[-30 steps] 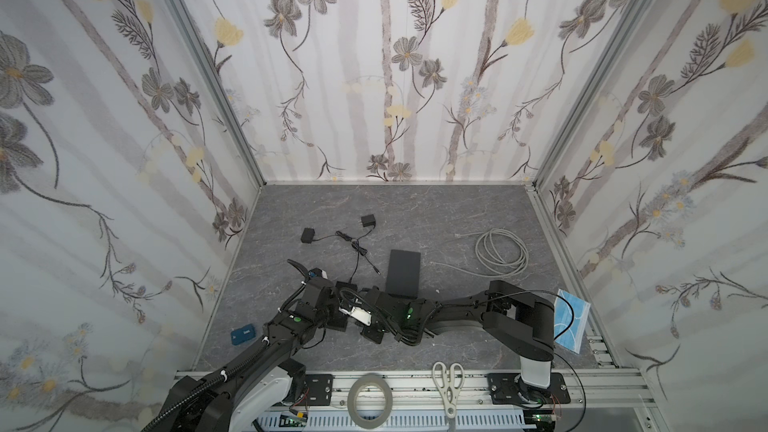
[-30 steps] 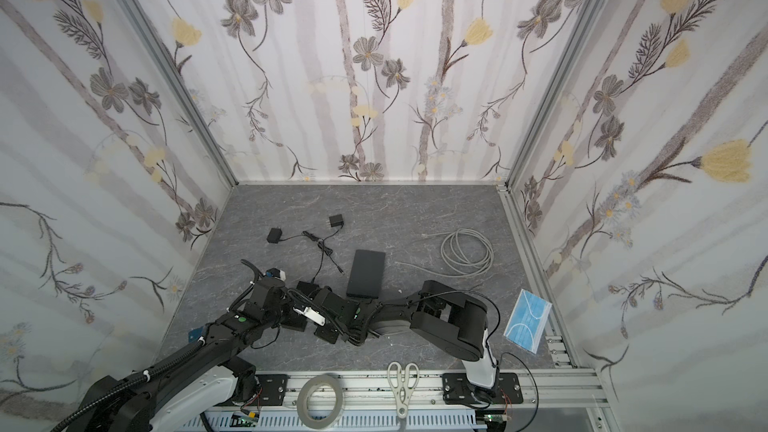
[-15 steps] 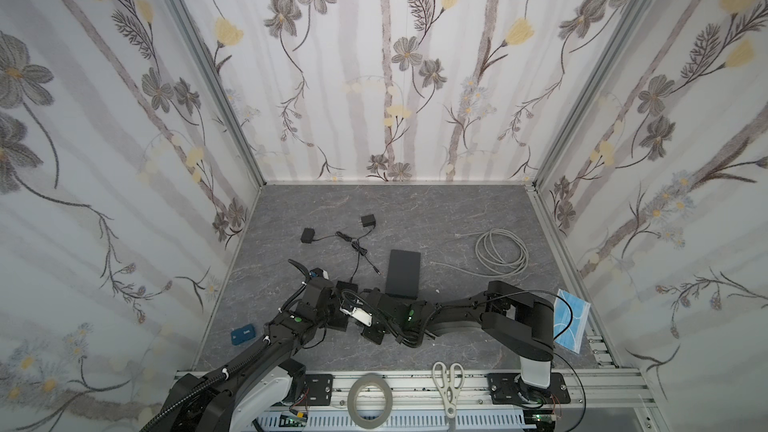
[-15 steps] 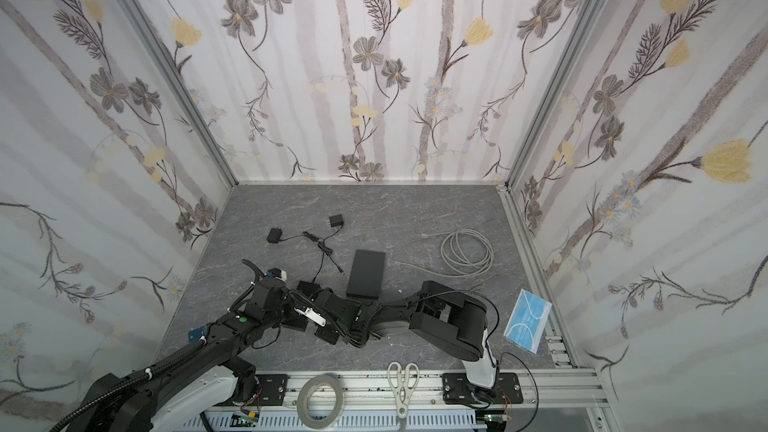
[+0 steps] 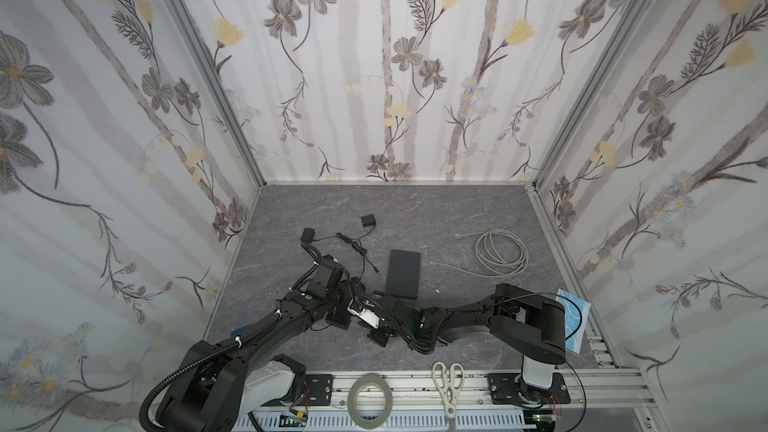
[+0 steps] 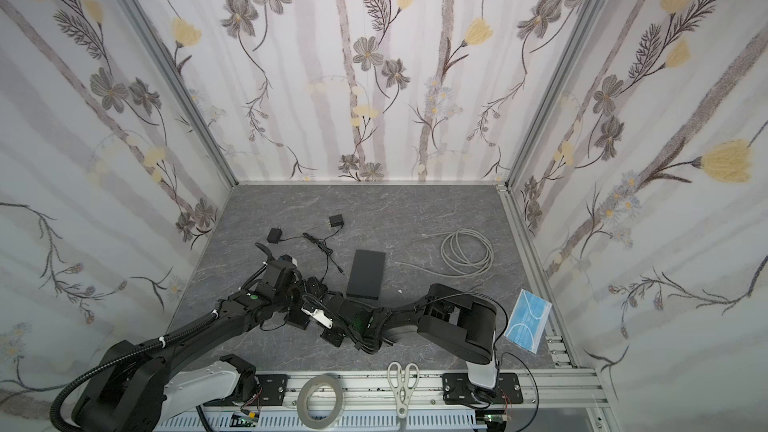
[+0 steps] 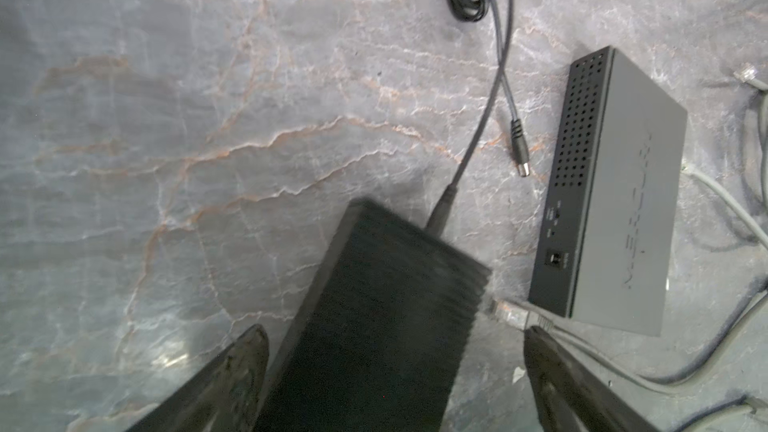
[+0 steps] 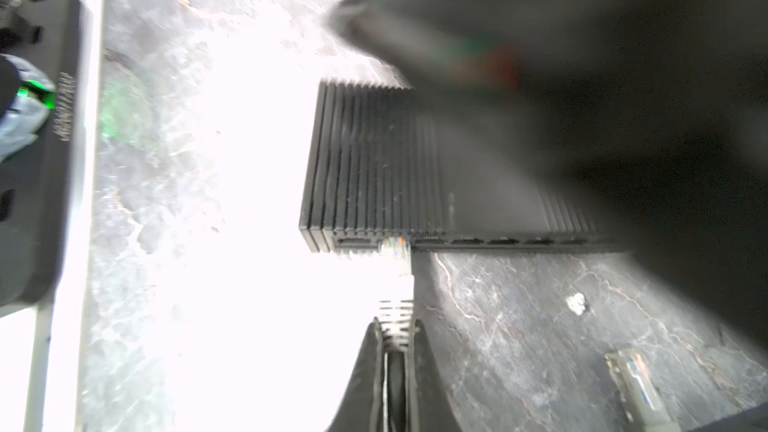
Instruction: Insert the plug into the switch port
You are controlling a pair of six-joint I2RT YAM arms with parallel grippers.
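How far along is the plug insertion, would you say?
Done: the Ethernet plug has its tip at a port of the ribbed switch. In hand: right gripper shut on it, left gripper open around the switch. Left: push it fully home; seating cannot be confirmed.

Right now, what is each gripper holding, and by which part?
The right gripper pinches the grey cable's plug by its ribbed boot, tip at a port on the black switch. The left gripper is open around the switch, gripping nothing.
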